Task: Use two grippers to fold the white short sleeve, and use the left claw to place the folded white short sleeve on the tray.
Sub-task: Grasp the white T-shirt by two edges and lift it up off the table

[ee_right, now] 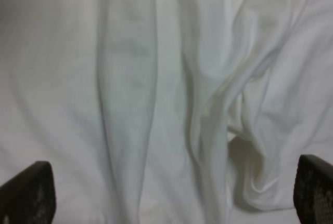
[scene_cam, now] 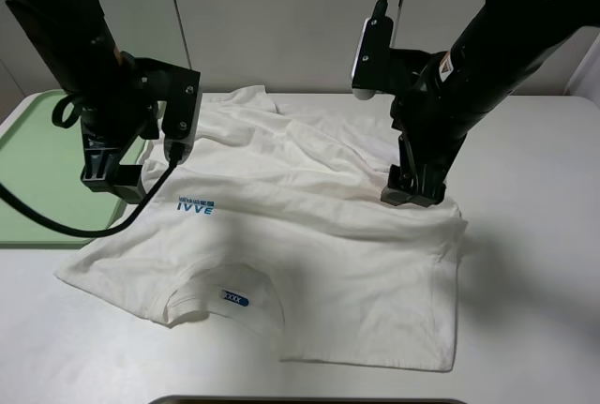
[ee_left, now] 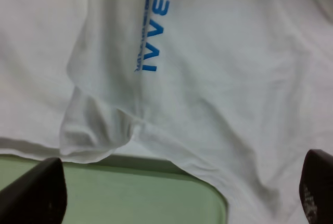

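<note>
White cotton short sleeve, spread front-up and rumpled on a flat white tabletop. Its collar pointed to the table's near edge and its hem to the far edge, so the long axis ran near to far, between the two arms. A small blue chest print lay just beside the black pincer of the left claw.

The shirt's left margin overlapped the rim of a pale green rectangular plastic tray with rounded corners, which sat at the table's left side. The rest of the garment lay off the tray, toward the table's middle. The left claw hung over this margin, so the cloth to be taken lay directly beneath it and the bulk of the shirt extended toward the right arm. Its jaws stood wide apart: in the left wrist view its fingertips framed the sleeve edge and the green tray, gripping nothing.

The black pincer of the right claw stood at the shirt's right margin, equally wide, its fingertips flanking a gathered fold. They did not touch the cloth.

Each arm was nearer its own side of the shirt. This arrangement appeared to suit a paired pinch of the two side margins, and the garment looked as yet unfolded.
</note>
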